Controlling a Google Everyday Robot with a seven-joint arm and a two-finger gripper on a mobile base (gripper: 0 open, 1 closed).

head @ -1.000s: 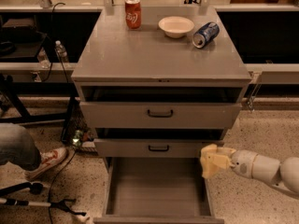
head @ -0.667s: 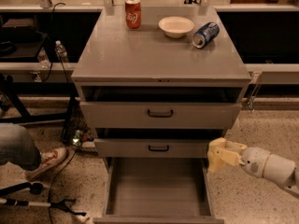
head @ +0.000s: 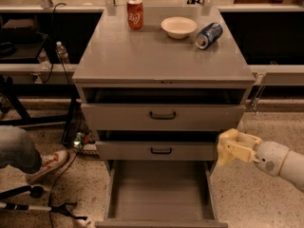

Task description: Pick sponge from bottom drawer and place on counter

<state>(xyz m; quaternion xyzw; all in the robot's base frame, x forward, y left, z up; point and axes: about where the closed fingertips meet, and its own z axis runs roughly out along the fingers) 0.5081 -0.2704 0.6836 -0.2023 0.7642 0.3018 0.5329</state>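
The bottom drawer (head: 160, 194) is pulled open below the two black-handled drawers, and its visible grey floor is bare. My gripper (head: 225, 146) is to the right of the cabinet at the height of the middle drawer, outside the bottom drawer and well below the counter (head: 161, 56). Its cream-yellow fingers (head: 237, 140) are closed around a pale yellow soft block, the sponge (head: 223, 156), which blends with them. The white arm runs off to the lower right.
On the counter stand a red soda can (head: 135, 14), a white bowl (head: 178, 27) and a blue can (head: 209, 35) lying on its side. A person's leg and shoe (head: 45, 164) and cables lie on the floor at left. The top drawer (head: 162, 114) is slightly open.
My gripper has moved right and slightly up, away from the bottom drawer's right side to beside the cabinet. The drawers and the counter items have not moved.
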